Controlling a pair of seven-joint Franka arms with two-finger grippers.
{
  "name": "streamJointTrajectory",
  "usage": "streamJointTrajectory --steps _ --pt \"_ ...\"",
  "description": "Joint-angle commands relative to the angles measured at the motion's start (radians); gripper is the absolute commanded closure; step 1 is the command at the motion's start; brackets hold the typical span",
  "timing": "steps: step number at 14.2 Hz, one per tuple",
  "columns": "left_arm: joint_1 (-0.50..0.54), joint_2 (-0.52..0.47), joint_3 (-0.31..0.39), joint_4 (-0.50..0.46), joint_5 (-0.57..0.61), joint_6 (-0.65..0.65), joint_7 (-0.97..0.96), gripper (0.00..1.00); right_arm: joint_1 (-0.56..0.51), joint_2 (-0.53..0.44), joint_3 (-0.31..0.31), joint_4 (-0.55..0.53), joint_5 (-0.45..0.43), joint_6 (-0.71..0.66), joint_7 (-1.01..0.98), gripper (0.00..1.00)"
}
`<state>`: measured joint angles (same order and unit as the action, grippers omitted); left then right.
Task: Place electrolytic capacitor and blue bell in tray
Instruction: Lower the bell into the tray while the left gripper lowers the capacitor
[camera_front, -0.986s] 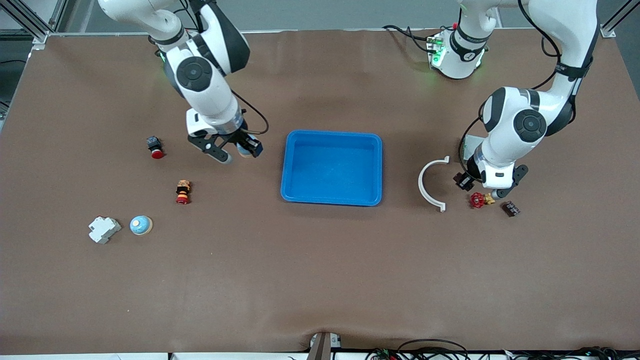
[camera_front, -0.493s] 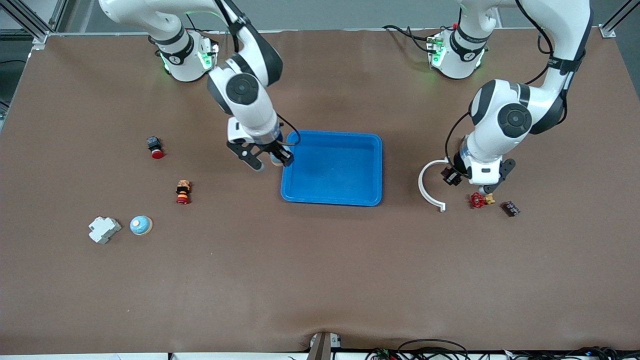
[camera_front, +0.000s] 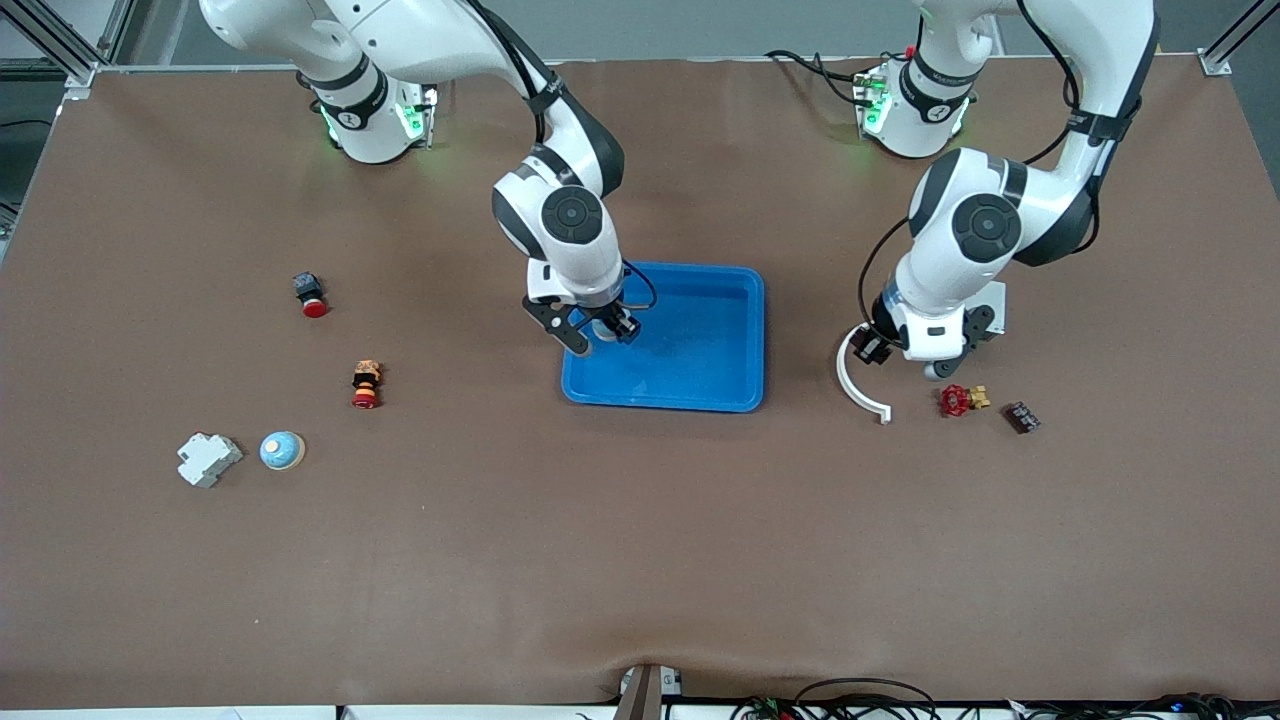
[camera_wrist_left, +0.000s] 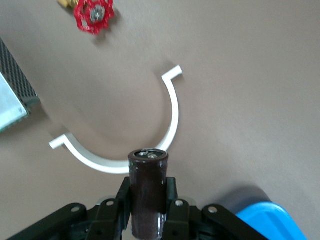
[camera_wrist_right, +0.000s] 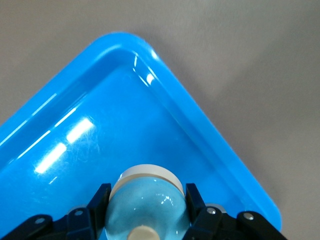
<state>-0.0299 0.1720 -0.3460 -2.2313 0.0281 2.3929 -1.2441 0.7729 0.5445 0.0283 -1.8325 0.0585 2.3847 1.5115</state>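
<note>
Right gripper (camera_wrist_right: 145, 220) clamped on blue bell (camera_wrist_right: 146, 202), dome outward, hanging over tray (camera_front: 735, 340) corner, positioned for drop inside rim. Left gripper (camera_wrist_left: 147, 212) pinching electrolytic capacitor (camera_wrist_left: 148, 187) upright above white curved clip (camera_wrist_left: 172, 117), tray off to one side.

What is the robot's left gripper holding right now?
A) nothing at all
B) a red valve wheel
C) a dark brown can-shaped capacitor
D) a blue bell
C: in the left wrist view the left gripper is shut on the dark brown electrolytic capacitor, held over the white curved piece; the red valve wheel lies on the table, and the blue bell is in the right gripper.
</note>
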Motion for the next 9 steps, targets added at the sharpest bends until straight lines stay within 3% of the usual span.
streamJointTrajectory --steps 1,9 --pt "-0.021 0.017 -0.027 0.025 -0.008 -0.021 -0.076 1.00 0.041 0.018 -0.016 0.018 -0.009 0.002 0.049 1.00" --pt "-0.149 0.112 -0.025 0.073 -0.007 -0.015 -0.316 1.00 0.106 0.037 -0.018 0.010 -0.016 0.045 0.190 1.00"
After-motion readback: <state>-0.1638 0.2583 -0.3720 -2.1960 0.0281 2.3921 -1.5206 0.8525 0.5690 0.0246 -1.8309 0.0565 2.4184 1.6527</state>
